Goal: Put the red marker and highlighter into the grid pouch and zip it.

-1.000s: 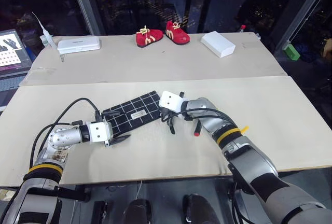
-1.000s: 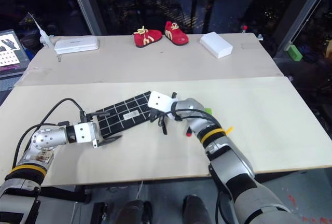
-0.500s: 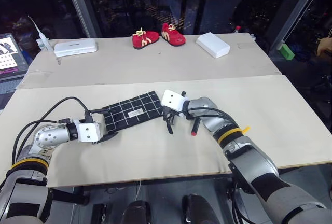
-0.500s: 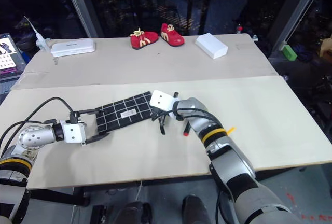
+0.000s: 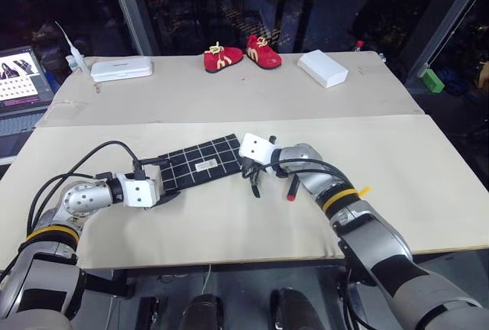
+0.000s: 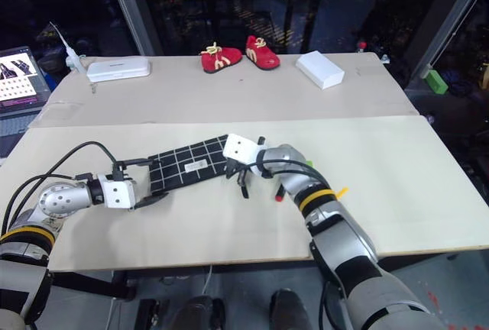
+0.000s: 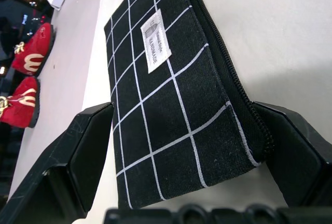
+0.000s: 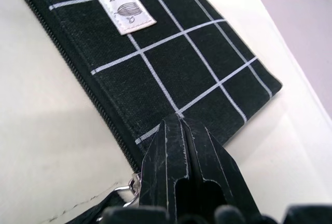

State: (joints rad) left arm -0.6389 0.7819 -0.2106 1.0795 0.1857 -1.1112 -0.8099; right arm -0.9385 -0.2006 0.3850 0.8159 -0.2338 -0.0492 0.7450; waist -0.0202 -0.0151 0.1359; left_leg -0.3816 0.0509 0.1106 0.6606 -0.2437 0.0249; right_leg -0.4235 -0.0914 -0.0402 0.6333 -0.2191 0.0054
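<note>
On the pale, matte wooden tabletop (image 5: 229, 223) I see the flat rectangular black fabric grid pouch (image 5: 200, 163) with thin white lines, a small white woven label and a toothed black zipper along one long edge. My left hand (image 5: 170, 182) sits at its 8 o'clock end, fingers (image 7: 78, 156) spread wide on either side of the short edge. My right hand (image 5: 250, 179) is closed, fingertips pinched together at the pouch's 3 o'clock end. A slim red marker (image 5: 291, 186) lies just right of it.
</note>
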